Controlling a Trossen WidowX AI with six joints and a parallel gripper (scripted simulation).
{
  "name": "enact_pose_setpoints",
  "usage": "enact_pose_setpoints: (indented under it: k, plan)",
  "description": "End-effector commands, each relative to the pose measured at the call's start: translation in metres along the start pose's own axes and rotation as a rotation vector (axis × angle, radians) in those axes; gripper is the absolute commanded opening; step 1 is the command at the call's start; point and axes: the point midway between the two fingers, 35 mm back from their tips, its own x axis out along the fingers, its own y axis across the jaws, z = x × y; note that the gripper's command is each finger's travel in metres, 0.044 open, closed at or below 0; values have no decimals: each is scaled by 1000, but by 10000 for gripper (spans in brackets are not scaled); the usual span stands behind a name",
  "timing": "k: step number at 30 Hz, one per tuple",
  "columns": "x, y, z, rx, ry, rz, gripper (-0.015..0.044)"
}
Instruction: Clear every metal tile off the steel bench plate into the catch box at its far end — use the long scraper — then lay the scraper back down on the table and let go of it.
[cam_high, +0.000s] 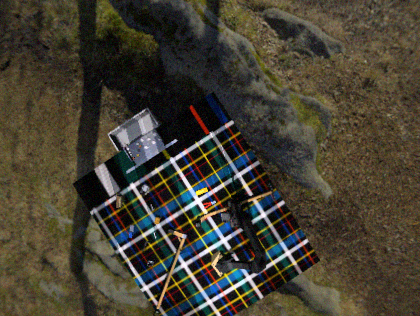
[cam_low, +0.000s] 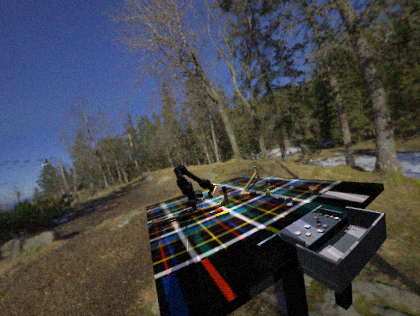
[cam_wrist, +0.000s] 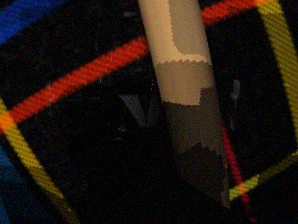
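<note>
The grey bench plate (cam_high: 156, 151) (cam_low: 294, 228) bears several small metal tiles (cam_low: 307, 233). The catch box (cam_high: 134, 128) (cam_low: 350, 272) stands open at its far end. A wooden shaft (cam_high: 212, 214) (cam_low: 212, 205) (cam_wrist: 185, 80) lies beneath and beside my gripper (cam_low: 224, 204); whether it is the long scraper's I cannot tell. My gripper is open and points down over the shaft, which runs between its fingers; the fingertips are dark and hard to make out in the wrist view. Another long wooden tool (cam_high: 171, 270) (cam_low: 249, 180) with a crosswise head lies on the table.
A yellow block (cam_high: 201, 191) (cam_low: 222, 213) and a small red-handled thing (cam_high: 208, 205) lie near the gripper. A short angled wooden piece (cam_high: 216, 264) is beside the arm's base. Several small objects lie on the plaid table between the long tool and the plate. A pale strip (cam_high: 171, 144) runs along the plate's near edge.
</note>
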Motion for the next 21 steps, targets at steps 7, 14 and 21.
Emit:
enact_pose_setpoints:
  k: [7,14,21]
  plan:
    - [-32,-3,0,21,-8,-6,0]
    - [-54,-2,0,21,-9,-5,0]
    - [-75,-1,0,12,-2,-6,0]
